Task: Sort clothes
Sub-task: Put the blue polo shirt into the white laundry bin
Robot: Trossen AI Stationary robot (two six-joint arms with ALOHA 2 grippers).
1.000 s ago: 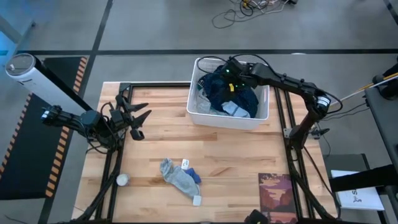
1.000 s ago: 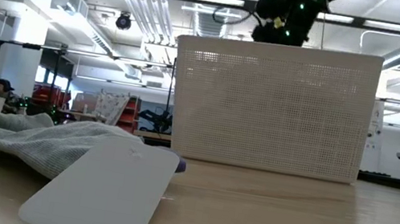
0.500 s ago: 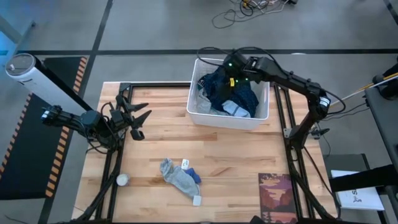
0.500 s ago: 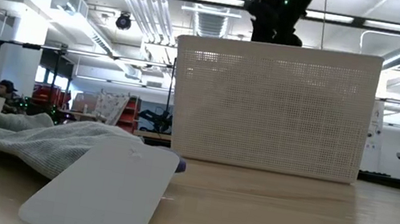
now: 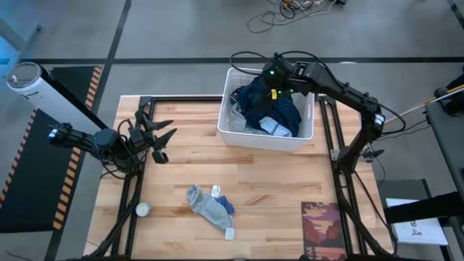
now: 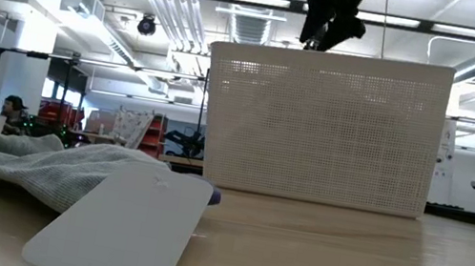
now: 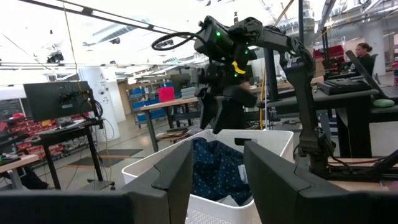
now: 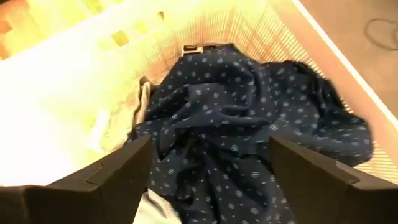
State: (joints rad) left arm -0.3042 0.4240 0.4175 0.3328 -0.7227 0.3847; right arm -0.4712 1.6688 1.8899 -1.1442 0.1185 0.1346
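Observation:
A white mesh basket (image 5: 233, 135) stands at the table's far middle. In it lie a dark blue dotted garment (image 5: 264, 105), also in the right wrist view (image 8: 249, 106), and a pale grey piece (image 5: 274, 128). My right gripper (image 5: 262, 85) hangs open and empty above the dotted garment, as the right wrist view (image 8: 211, 155) and the left wrist view (image 7: 217, 118) show. A grey garment (image 5: 206, 208) lies flat on the table's near middle, with a small blue piece (image 5: 227, 204) beside it. My left gripper (image 5: 163, 138) is open and empty at the table's left side.
A dark red patterned mat (image 5: 322, 226) lies at the near right corner. Two small white tags (image 5: 216, 191) (image 5: 229, 233) lie by the grey garment. A small round white object (image 5: 143, 209) sits near the left frame. Bare wood lies between the basket and the grey garment.
My right gripper has risen out of the basket and gone a little toward the table's far edge, staying open. The dotted garment stays in the basket.

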